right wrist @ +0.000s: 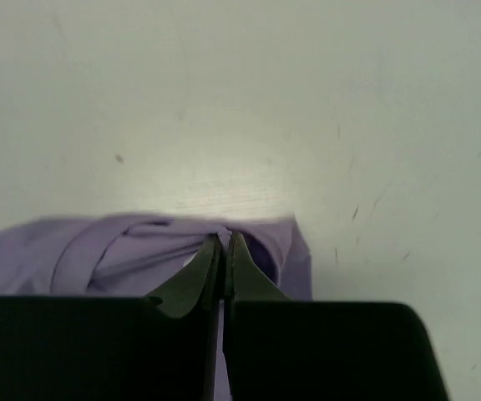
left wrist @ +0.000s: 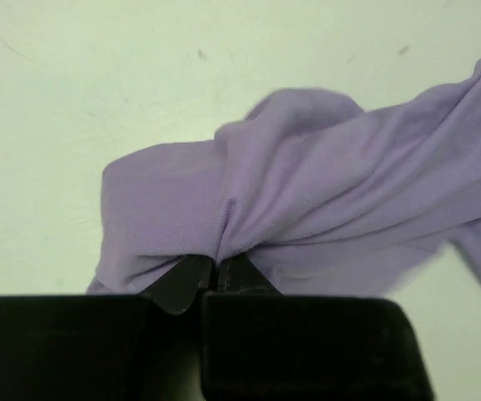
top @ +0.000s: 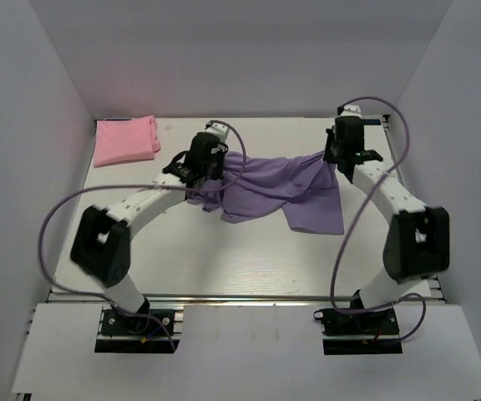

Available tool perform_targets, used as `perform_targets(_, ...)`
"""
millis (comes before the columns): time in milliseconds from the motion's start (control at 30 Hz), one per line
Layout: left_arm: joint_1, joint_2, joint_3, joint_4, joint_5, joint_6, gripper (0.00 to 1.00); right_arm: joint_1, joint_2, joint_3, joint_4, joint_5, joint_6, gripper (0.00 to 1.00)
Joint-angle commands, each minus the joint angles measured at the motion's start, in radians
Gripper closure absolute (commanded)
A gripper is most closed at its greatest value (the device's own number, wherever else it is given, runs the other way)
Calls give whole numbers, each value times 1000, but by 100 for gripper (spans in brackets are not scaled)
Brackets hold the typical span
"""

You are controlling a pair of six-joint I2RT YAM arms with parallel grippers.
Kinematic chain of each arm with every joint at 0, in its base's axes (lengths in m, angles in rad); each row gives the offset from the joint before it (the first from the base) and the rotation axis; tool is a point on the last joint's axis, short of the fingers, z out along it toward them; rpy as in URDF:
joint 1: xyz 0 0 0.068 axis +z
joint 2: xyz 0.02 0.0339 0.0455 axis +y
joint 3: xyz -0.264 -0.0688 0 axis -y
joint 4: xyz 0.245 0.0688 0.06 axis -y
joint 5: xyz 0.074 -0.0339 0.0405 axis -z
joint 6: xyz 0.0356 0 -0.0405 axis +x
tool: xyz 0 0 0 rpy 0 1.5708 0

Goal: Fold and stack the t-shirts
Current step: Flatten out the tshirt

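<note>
The lavender-purple t-shirt [top: 278,190] hangs stretched and crumpled between my two grippers above the middle of the table. My left gripper [top: 210,174] is shut on its left edge; the left wrist view shows the cloth [left wrist: 307,192] pinched between my closed fingertips [left wrist: 218,266]. My right gripper [top: 338,156] is shut on its right edge; the right wrist view shows a fold of purple cloth [right wrist: 124,246] caught at my closed fingertips [right wrist: 226,242]. The pink t-shirt [top: 126,139] lies folded at the table's far left corner. No neck label shows.
The white table [top: 224,259] is walled by pale panels on the left, back and right. Purple cables [top: 57,217] loop off both arms. The shirt's lower part drapes onto the table in front of the right arm.
</note>
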Motion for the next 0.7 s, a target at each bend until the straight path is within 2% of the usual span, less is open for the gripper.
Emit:
perform_targets(0,68,173,145,-3,116,-1,100,-30,133,133,-30,-19,41,100)
perform_targets(33,79,285,232,-3,131,-1,100,-33,193,188,-46,-4,39,100)
perform_targets(100,109,393,329,-34,167,10,100,-45,303,257,-78,13,47,100)
perform_targets(167,146,534,521,-68,231,21,98,-58,367,335,-86,4,39,100)
perform_targets(200,157,577,522,-68,251,21,98,-61,408,359,-86,4,31,100)
perform_targets(233,168,615,614,-97,266,32,70,-68,428,382,-95,-18,25,100)
perform_targets(333,201,749,792,-179,323,32,0,-79,515,497,-148,-71,8,100)
perform_targets(367,202,769,824,-195,338,23,0,-82,548,521,-161,-97,7,93)
perform_targets(400,214,778,845,-207,351,22,0,-85,557,576,-170,-108,5,68)
perform_targets(467,223,760,841,-207,377,22,0,-88,569,593,-179,-140,4,41)
perform_targets(500,223,742,826,-195,377,22,0,-90,568,597,-179,-151,5,24)
perform_targets(567,223,658,754,-172,377,32,0,-93,536,577,-181,-171,14,10)
perform_targets(667,223,550,611,-151,356,32,0,-93,462,505,-178,-193,18,10)
